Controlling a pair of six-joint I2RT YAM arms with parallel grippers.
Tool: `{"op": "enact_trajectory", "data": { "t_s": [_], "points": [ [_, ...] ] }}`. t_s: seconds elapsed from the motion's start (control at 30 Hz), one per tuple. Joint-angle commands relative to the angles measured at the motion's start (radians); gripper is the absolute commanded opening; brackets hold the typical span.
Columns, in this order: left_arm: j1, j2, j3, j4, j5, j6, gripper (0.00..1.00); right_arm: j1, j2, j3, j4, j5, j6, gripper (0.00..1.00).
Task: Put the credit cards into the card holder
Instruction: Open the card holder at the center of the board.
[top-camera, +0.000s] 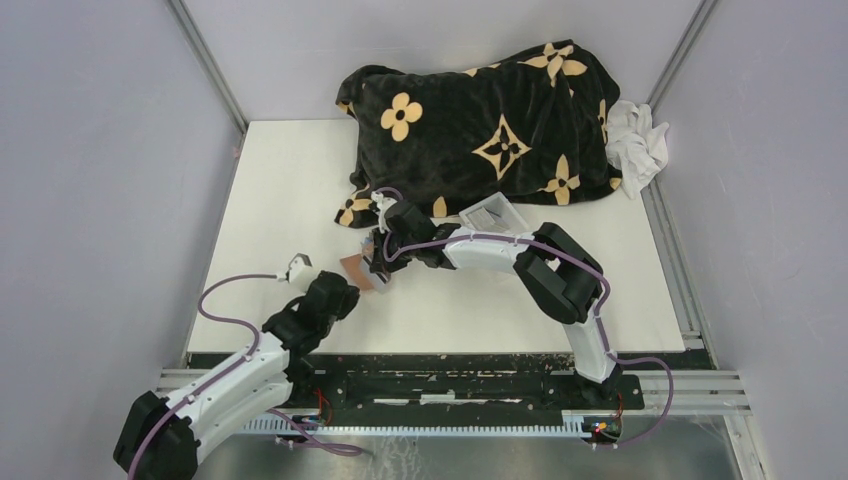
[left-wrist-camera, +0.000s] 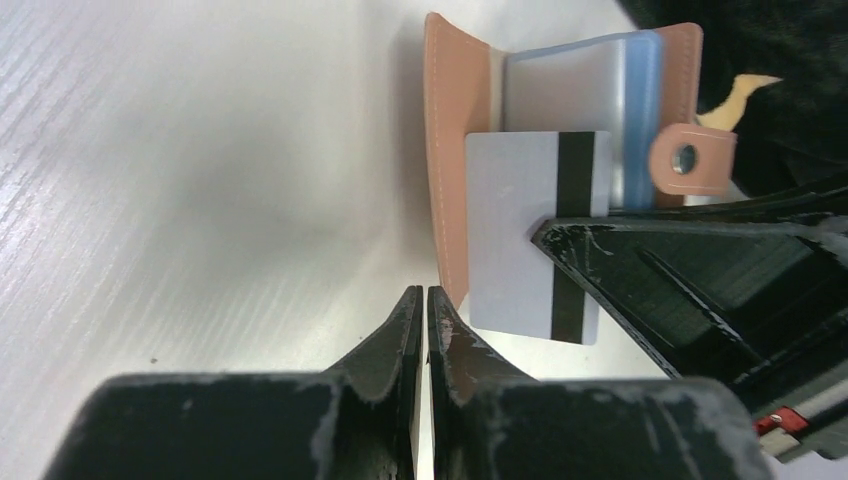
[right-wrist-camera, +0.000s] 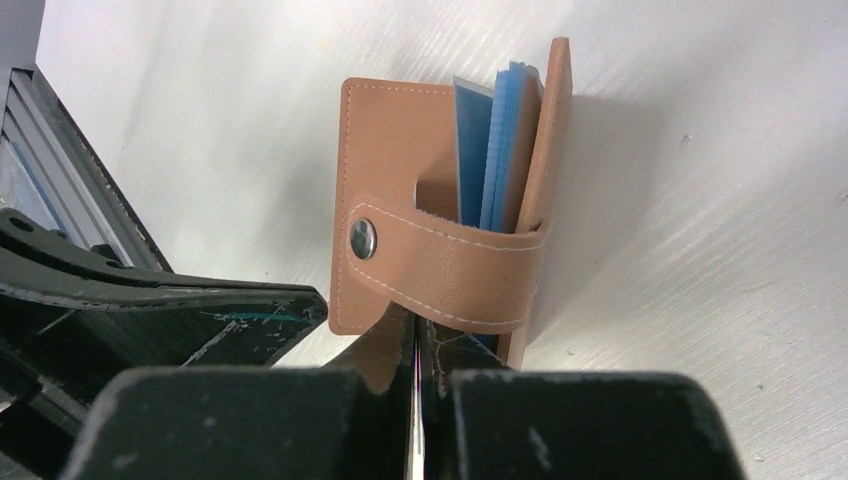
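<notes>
Card holder (top-camera: 357, 270) stands on the table (top-camera: 290, 180) left of centre, nearer the near edge than the far edge, between the two gripper tips; it is open, its tan leather flaps spread, with a snap strap (right-wrist-camera: 450, 265) looped across the gap. Blue cards (right-wrist-camera: 495, 130) sit upright between the flaps, edges showing above the strap. Right gripper (right-wrist-camera: 415, 335), reaching in from the right side, has its fingers pressed together on a grey-silver striped card (left-wrist-camera: 510, 230); the card lies flat against the holder's open face, its black stripe running along its long side, and partly covers the cards already seated. Left gripper (left-wrist-camera: 420, 310) has its fingers together with only a hairline gap; whether anything is pinched between them cannot be told; its tip is just beside the holder's outer flap edge. Black patterned blanket (top-camera: 480, 110) is heaped along the far edge; a white cloth (top-camera: 635, 145) lies at the far right corner; a clear tray (top-camera: 492, 215) rests against the blanket's near side, apart from the holder.
</notes>
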Motion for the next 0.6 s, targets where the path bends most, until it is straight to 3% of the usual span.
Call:
{"op": "enact_trajectory", "data": {
  "t_s": [0.0, 0.33, 0.57],
  "points": [
    [-0.002, -0.035, 0.059, -0.018, -0.011, 0.044, 0.1, 0.008, 0.007, 0.046, 0.018, 0.011, -0.018, 0.01],
    [-0.002, -0.033, 0.089, -0.035, 0.005, 0.069, 0.06, 0.01, -0.003, 0.054, 0.02, 0.001, -0.013, 0.01],
    [-0.002, 0.01, 0.009, 0.104, -0.015, 0.039, 0.06, 0.009, -0.011, 0.067, 0.008, 0.003, -0.019, 0.01]
  ]
}}
